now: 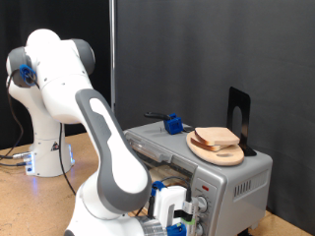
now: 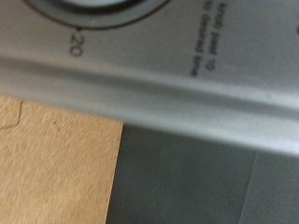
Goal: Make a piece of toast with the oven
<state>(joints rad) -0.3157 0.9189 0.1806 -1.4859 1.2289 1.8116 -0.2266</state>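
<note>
The silver-grey oven [image 1: 239, 183] stands at the exterior view's right. Two pieces of toast [image 1: 219, 137], pale with a tan crust, lie on a round wooden plate [image 1: 211, 152] on top of the oven. My gripper [image 1: 185, 211] is low at the exterior view's bottom, right against the oven's front panel by its knobs. It is nowhere near the toast, and nothing shows between its fingers. The wrist view shows the oven's silver panel [image 2: 187, 84] very close up, with the rim of a dial [image 2: 93, 11] and a "20" mark, and the brown table at its lower left. No fingers show there.
A blue object [image 1: 174, 124] and a black upright stand [image 1: 239, 116] are on the oven's top. The arm's white base [image 1: 44, 147] stands at the exterior view's left on the brown table [image 2: 56, 159]. A black curtain hangs behind.
</note>
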